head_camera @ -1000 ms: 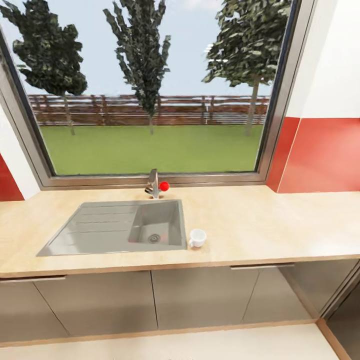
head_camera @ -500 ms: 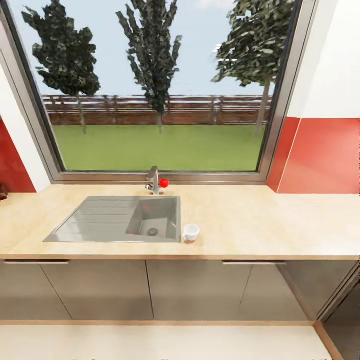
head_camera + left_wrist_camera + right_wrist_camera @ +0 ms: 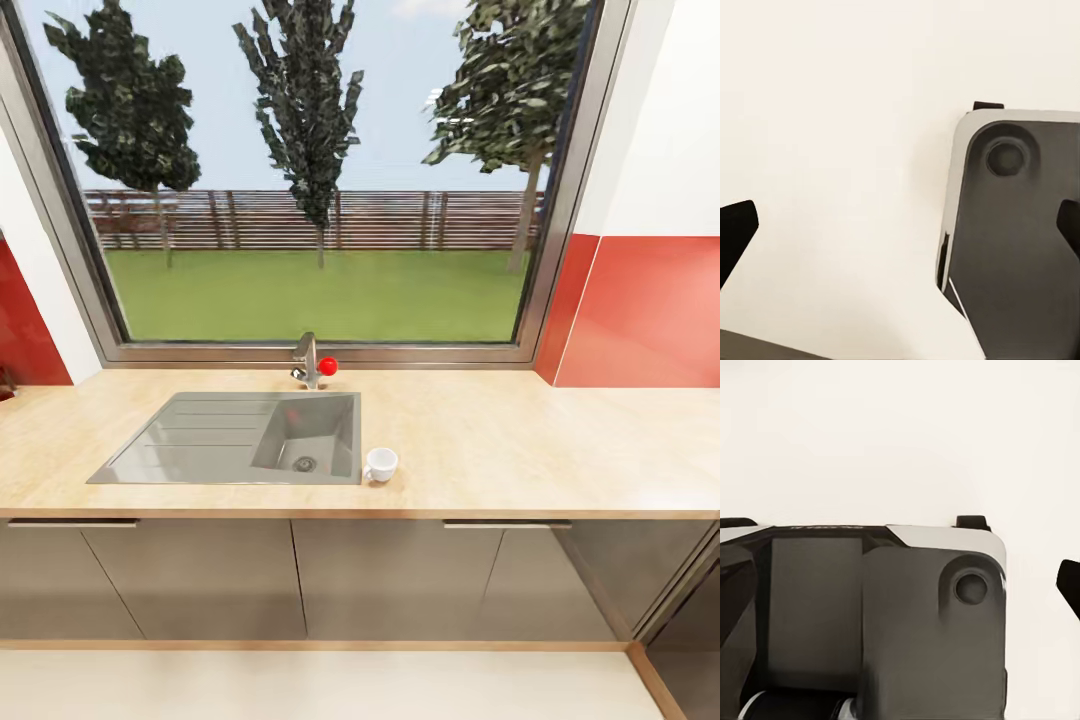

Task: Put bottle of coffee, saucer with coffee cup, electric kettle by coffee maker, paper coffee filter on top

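The kitchen countertop runs light tan across the head view under a big window. On it, just right of the sink's basin and near the front edge, stands the small white coffee cup, upright. My left gripper is open, its dark fingertips far apart over pale floor and a grey part of my own base. My right gripper is open too, above the grey base. The coffee maker, bottle of coffee, kitchen shelf, saucer, filter and electric kettle are out of view.
A grey sink with a drainboard is set into the worktop, with a tap and a red knob behind it. Grey cabinet fronts stand below, then pale floor. A red wall panel is at the right.
The camera swung a second ago, so the whole picture shifted and levelled; since half a second ago it is nearly still. The cup keeps its place beside the sink.
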Available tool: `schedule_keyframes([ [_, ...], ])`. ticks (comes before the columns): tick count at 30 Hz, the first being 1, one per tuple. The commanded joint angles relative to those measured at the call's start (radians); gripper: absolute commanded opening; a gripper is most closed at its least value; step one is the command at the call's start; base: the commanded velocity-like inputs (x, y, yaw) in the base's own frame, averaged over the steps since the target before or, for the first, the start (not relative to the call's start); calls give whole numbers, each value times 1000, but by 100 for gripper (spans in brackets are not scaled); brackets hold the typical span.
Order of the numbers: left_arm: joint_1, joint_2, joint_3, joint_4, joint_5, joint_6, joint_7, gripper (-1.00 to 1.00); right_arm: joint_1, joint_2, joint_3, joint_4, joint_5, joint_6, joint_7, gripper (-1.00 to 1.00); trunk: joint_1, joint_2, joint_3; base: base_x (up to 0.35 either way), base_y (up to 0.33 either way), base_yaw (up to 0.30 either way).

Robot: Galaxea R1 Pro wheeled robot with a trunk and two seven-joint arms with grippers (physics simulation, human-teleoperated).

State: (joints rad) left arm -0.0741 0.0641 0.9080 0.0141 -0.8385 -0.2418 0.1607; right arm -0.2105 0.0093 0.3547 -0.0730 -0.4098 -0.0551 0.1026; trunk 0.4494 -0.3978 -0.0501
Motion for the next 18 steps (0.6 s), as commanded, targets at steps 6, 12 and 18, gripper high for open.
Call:
schedule_keyframes([
  [6, -1, -10, 6, 3, -6, -6, 4, 100, -1, -20, 6, 2, -10, -5, 3, 100, 1, -2, -2, 0, 0, 0],
  [12, -1, -14, 7, 3, -9, -9, 2, 100, -1, -52, 6, -151, -9, -21, -8, 100, 1, -2, -2, 0, 0, 0],
  [18, -1, -21, 6, 2, -11, -11, -1, 100, -1, -55, 6, -358, -10, -32, -137, 100, 1, -2, -2, 0, 0, 0],
])
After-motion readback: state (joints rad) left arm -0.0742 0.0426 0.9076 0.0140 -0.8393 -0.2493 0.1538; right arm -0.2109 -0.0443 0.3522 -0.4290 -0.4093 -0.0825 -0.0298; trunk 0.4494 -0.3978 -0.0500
